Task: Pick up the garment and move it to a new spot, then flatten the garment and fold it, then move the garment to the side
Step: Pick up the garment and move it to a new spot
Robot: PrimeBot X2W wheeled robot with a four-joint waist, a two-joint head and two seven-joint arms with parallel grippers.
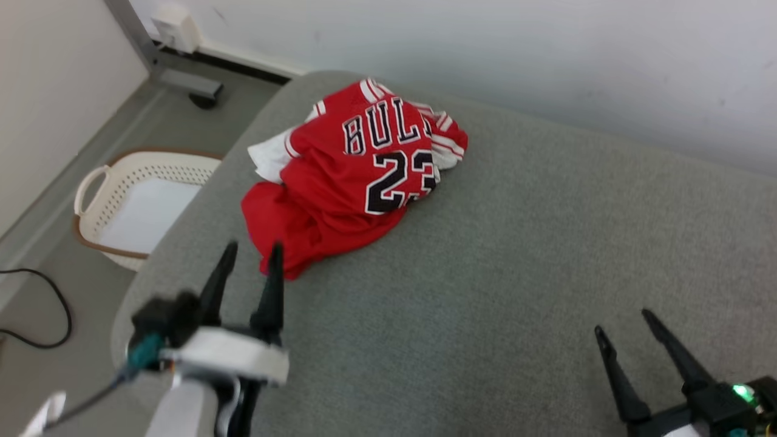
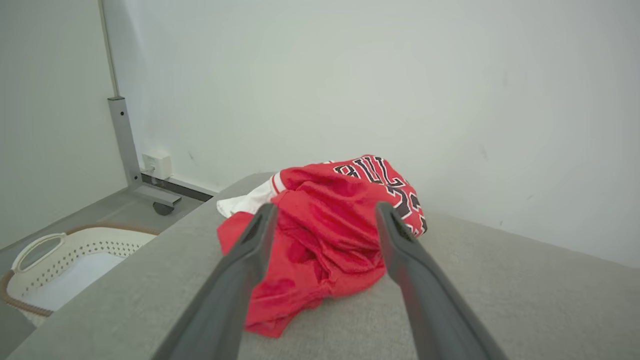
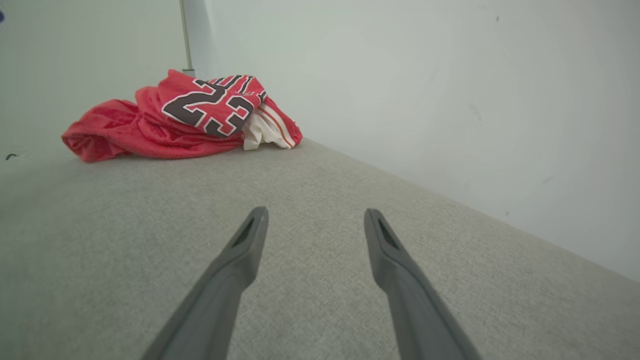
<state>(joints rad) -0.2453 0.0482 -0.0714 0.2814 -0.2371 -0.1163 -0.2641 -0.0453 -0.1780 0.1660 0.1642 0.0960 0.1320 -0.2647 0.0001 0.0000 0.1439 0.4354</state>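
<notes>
The garment [image 1: 352,176] is a red jersey with black-and-white lettering and the number 23, crumpled in a heap at the far left of the grey padded table [image 1: 516,261]. My left gripper [image 1: 254,246] stands open just in front of the heap's near hem, fingertips close to the cloth, nothing between them. In the left wrist view the garment [image 2: 325,235] lies right beyond the spread fingers [image 2: 250,250]. My right gripper [image 1: 622,321] is open at the lower right, well away from the jersey. The right wrist view has the garment [image 3: 185,120] far off at upper left.
A white laundry basket [image 1: 133,206] with a brown rim sits on the floor left of the table. A black cable [image 1: 42,303] lies on the floor near it. A grey metal post foot [image 1: 182,82] stands by the wall behind. The wall runs along the table's far edge.
</notes>
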